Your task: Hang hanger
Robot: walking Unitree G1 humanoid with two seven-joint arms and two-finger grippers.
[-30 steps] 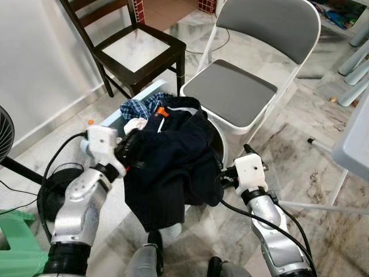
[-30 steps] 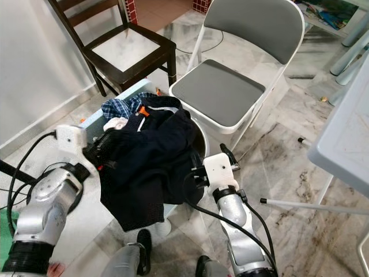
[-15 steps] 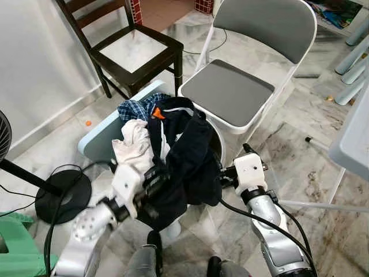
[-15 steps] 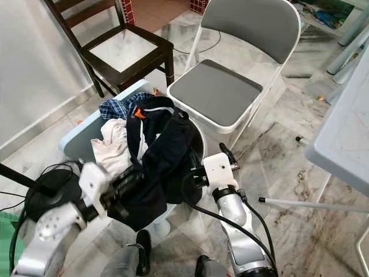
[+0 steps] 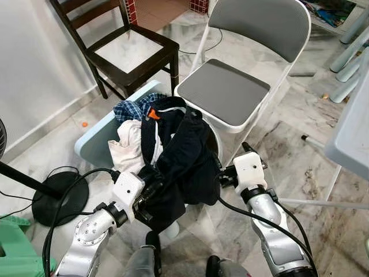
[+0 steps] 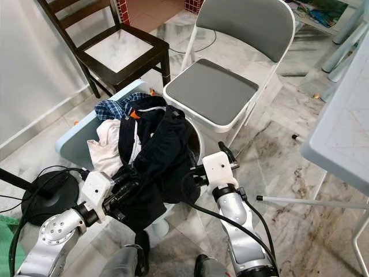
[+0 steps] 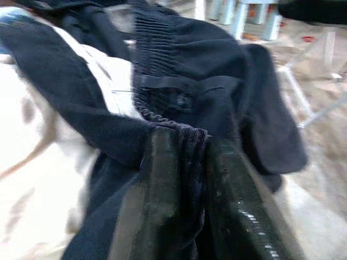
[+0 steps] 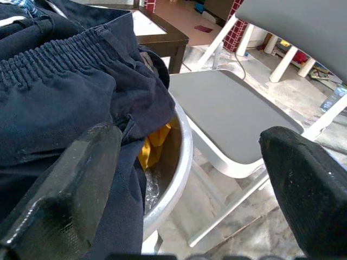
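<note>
Wrist views: left gripper [image 7: 181, 179] fingers [image 7: 157, 195] pinch the dark navy garment [image 5: 179, 156]; right gripper [image 8: 184, 179] wide beside the round metal basin [image 8: 176, 168]. Lift slowly, avoiding snags.

Clothes [image 5: 173, 156] heap in a basin [image 8: 176, 162] at centre frame; a folding chair [image 5: 230, 92] stands upper right, a wooden chair [image 5: 130, 52] upper left.

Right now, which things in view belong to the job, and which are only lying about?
In use: dark navy garment; round metal basin; left gripper, fingers shut on the garment; right gripper, open.

Lying about: grey folding chair; dark wooden chair; black fan base.
</note>
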